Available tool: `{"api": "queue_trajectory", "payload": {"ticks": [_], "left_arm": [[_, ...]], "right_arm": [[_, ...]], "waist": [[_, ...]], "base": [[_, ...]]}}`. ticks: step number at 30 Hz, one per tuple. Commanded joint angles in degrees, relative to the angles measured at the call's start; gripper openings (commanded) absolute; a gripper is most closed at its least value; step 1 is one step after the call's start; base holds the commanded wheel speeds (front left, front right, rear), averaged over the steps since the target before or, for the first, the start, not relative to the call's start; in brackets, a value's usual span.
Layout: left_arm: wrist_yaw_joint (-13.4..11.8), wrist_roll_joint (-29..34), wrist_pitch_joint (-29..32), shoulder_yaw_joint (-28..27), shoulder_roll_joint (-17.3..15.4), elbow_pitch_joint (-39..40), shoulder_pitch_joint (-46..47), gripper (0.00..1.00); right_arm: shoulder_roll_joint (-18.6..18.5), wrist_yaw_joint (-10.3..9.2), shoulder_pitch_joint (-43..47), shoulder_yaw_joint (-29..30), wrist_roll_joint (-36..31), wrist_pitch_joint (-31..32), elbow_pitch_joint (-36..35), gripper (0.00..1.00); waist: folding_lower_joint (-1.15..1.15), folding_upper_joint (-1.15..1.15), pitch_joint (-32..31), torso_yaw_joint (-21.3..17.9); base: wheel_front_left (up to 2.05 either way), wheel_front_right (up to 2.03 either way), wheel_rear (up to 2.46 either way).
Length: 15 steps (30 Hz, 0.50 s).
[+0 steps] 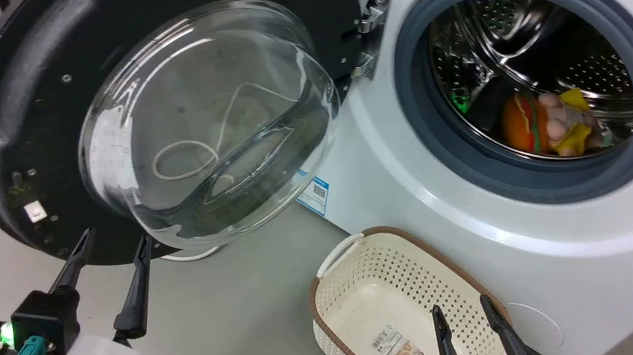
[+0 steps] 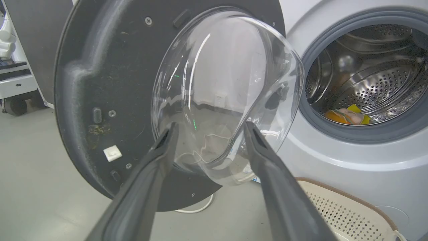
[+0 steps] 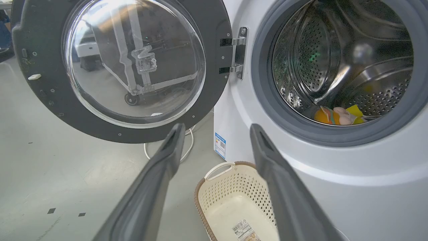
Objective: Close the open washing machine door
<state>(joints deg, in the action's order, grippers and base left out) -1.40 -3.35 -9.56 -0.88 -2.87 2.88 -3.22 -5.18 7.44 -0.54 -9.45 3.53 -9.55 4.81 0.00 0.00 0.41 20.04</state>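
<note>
The left tool (image 1: 116, 234) and right tool (image 1: 460, 303) point forward, fingers spread, holding nothing. Under the right tool sits a white basket (image 1: 335, 342), its barcode sticker (image 1: 397, 347) unreadable. Beyond the left tool, the washing machine door (image 1: 40, 60) hangs wide open, left of the drum (image 1: 537, 47); the machine's blue sticker (image 1: 314, 193) is illegible.

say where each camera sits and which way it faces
Head view: on the head, looking down at the washing machine door, drum and basket; left gripper and right gripper at the bottom.
Left wrist view: on the left wrist, facing the door's glass bowl past its fingers.
Right wrist view: on the right wrist, facing the hinge and basket past its fingers.
Shared: all show the door and drum.
</note>
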Motion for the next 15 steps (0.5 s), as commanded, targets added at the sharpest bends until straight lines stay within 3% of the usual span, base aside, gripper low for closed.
{"api": "queue_trajectory", "payload": {"ticks": [1,2,3,4,10,15], "left_arm": [[-0.1,-0.7,-0.6,-0.2,0.0,-0.1,-0.9,1.0],[-0.1,-0.7,-0.6,-0.2,0.0,-0.1,-0.9,1.0],[0.0,-1.1,-0.9,-0.1,0.0,-0.1,-1.0,0.04],[0.1,-1.3,-1.0,0.0,0.0,-0.1,-1.1,0.0],[0.3,-3.1,-1.6,-0.5,0.0,2.0,-0.6,0.0],[2.2,-5.2,-2.2,-3.8,0.0,5.1,1.6,0.0]], "right_arm": [[-0.3,0.03,0.2,-0.3,0.2,-0.7,0.2,1.0],[-0.3,0.03,0.2,-0.3,0.2,-0.7,0.2,1.0],[-0.4,0.03,0.4,-0.4,0.3,-0.9,0.2,1.0],[-0.5,0.03,0.5,-0.5,0.3,-1.0,0.3,1.0],[-0.7,0.03,0.8,-0.3,0.3,-1.6,0.3,1.0],[-1.0,0.04,1.2,0.5,0.0,-2.2,0.0,1.0]], "waist": [[0.0,0.0,0.0,0.6],[0.0,0.0,0.0,0.6],[0.0,0.0,0.1,1.1],[0.0,0.0,0.1,1.4],[0.0,0.0,0.6,2.6],[0.0,0.0,1.6,3.8]], "base": [[0.0,0.0,0.0],[0.0,0.0,0.0],[0.0,0.0,0.0],[0.0,0.0,0.0],[0.0,0.0,0.0],[0.0,0.0,0.0]]}}
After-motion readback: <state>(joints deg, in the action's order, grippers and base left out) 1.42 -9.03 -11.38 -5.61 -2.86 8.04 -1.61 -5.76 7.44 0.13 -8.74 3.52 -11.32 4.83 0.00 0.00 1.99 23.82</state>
